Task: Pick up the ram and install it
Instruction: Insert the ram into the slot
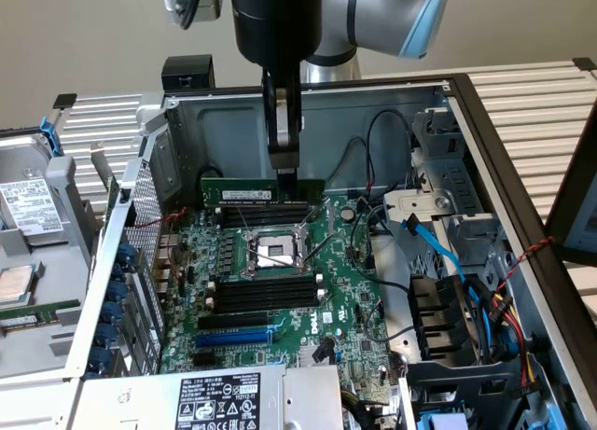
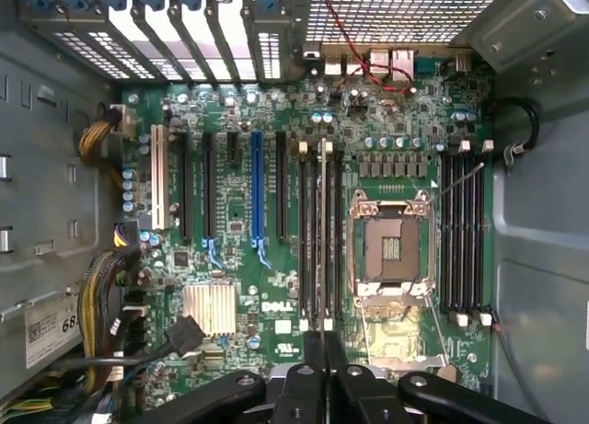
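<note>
The ram point(image 1: 244, 194) is a thin green stick with black chips and a white label. My gripper point(image 1: 285, 173) is shut on its upper edge and holds it level and upright inside the open computer case. It hangs just over the far bank of black memory slots point(image 1: 256, 213), beyond the CPU socket point(image 1: 270, 253). In the wrist view the ram point(image 2: 324, 231) shows edge-on as a thin line running along the black slots point(image 2: 306, 240) beside the CPU socket point(image 2: 391, 249). There the gripper point(image 2: 324, 355) has its fingers pressed together on the stick.
The green motherboard point(image 1: 350, 295) carries a second bank of black slots point(image 1: 256, 295) and a blue slot point(image 1: 233, 337). Case walls point(image 1: 373, 122) ring the board. A blue cable point(image 1: 434, 248) and drive bays lie at the exterior view's right, a hard drive point(image 1: 28, 215) at its left.
</note>
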{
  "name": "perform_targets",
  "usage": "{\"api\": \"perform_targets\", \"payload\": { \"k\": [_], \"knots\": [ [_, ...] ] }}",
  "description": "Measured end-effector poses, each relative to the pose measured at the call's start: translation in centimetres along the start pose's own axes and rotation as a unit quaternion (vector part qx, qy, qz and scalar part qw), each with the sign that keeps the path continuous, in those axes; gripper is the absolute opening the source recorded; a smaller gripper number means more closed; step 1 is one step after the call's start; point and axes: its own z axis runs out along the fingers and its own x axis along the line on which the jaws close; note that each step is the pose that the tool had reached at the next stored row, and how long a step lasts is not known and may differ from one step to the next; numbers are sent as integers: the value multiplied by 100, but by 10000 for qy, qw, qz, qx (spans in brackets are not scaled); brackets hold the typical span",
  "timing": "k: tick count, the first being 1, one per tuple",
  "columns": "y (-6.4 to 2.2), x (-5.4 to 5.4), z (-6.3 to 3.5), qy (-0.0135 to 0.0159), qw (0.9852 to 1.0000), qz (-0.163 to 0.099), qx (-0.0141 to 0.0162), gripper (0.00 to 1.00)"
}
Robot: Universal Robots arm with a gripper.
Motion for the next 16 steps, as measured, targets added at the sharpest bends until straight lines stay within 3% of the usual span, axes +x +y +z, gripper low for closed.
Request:
{"api": "perform_targets", "payload": {
  "k": [10,14,16],
  "knots": [
    [15,-104,172,12,10000,13,17,12],
    [36,-112,218,71,10000,15,58,12],
    [50,-119,246,85,9999,17,69,12]
  ]
}}
